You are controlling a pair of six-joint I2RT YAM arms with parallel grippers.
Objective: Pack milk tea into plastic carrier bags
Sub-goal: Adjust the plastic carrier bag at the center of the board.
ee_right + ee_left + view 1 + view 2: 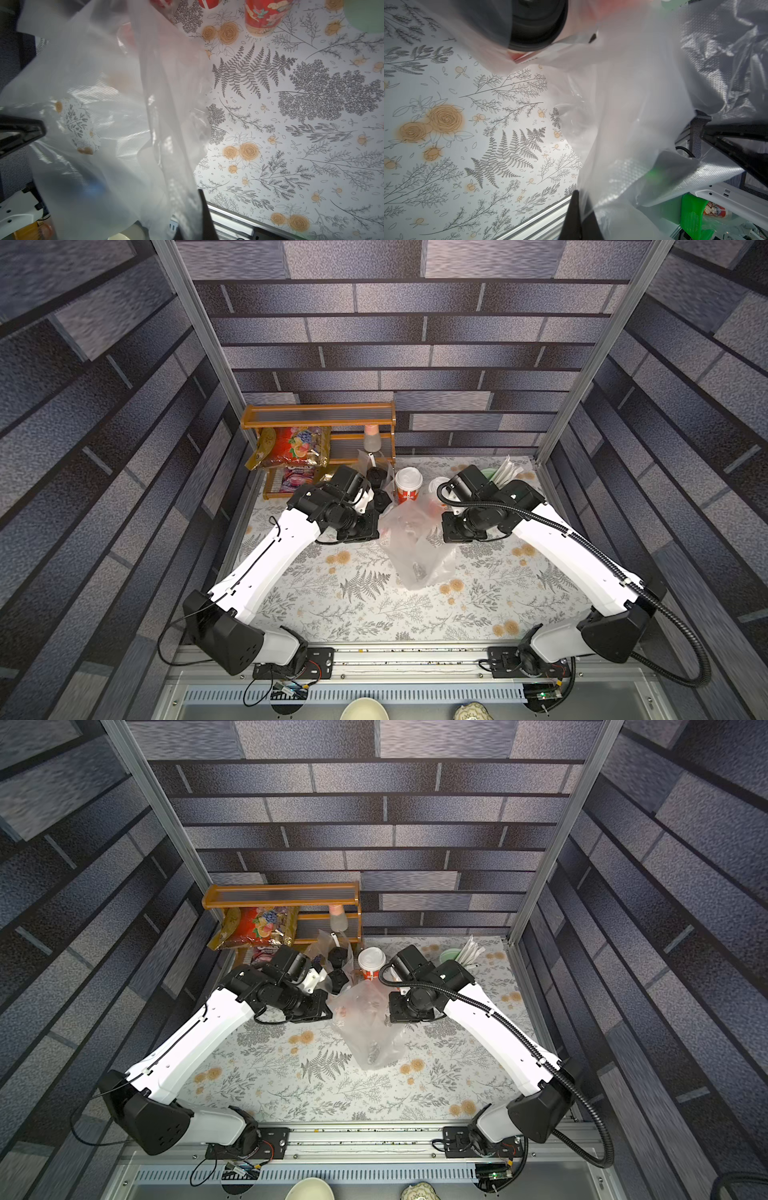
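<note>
**Clear bag gripped from both sides**

Pinched flat in the left gripper (576,209): a fold of the plastic carrier bag (415,549), fingers together on the film, no gap showing. Same at the right gripper (203,212), closed on the opposite edge of that bag. Spread between the two above the floral tablecloth (365,605), lower end drooping toward the cloth; touching it or not, impossible to tell.

Just behind the bag, upright on the cloth: a white-lidded milk tea cup (408,483). Beside it, a second white-lidded cup (437,484), half hidden by the right arm. Further left, by the wooden rack (320,418): two black-lidded cups (376,477), close together inside another clear bag (322,946).

White print on the red cup sides, plus coloured figures on a red cup (264,18) in the right wrist view; no word legible. Lettering on the snack packets (291,445) on the rack too small to read.
</note>
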